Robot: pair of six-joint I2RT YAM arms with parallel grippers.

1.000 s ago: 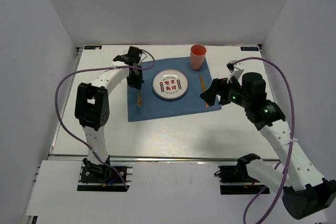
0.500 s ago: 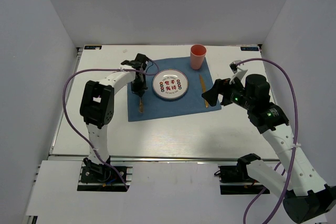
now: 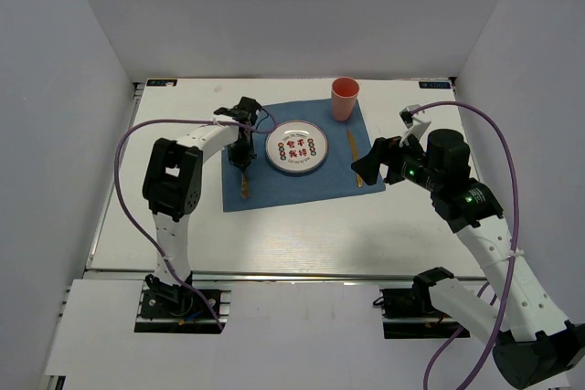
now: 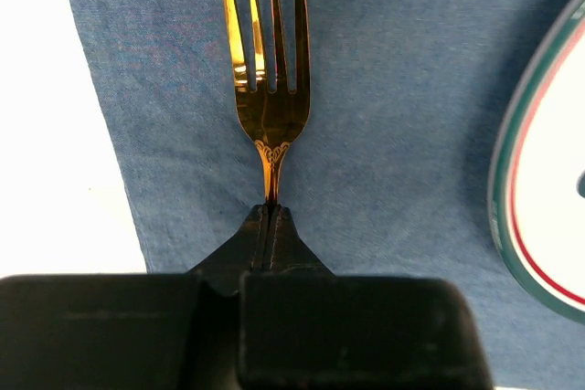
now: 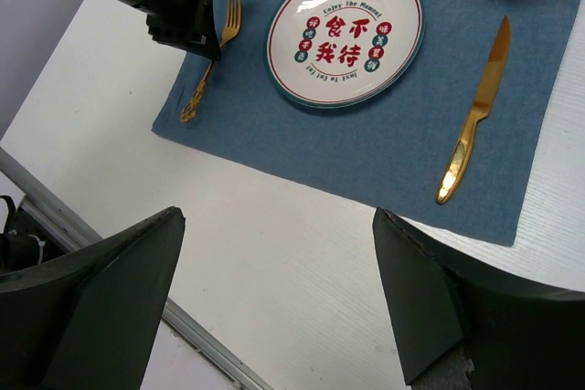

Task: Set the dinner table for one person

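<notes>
- White table (image 3: 302,235) fills the floor of the enclosure, with both arms bolted at its near edge.
- A blue cloth (image 3: 292,191) lies flat on the far middle of the table. Bare table shows on every side of it.
- Plate (image 3: 296,149) sits in the middle of the cloth: white, dark green rim, red ring, red characters on its face.
- Left hand (image 3: 241,154) is low over the left strip of the cloth, just beside the plate's left edge.
- It is clenched on a gold fork (image 4: 271,107). Its fingertips (image 4: 260,226) are pressed together around the thin neck below the tines.
- The tines point toward the far side and the ornate handle end sticks out on the near side.
- The fork looks flat against the cloth. Whether it rests there or sits just off it, I cannot tell.
- Gold knife (image 5: 475,116) lies on the cloth just right of the plate and apart from it, blade toward the far side.
- Pink cup (image 3: 345,98) stands upright at the far right corner of the cloth.
- Right hand (image 3: 364,164) hovers by the cloth's right edge, near the knife.
- Its fingers (image 5: 101,299) are spread wide with nothing between them.
</notes>
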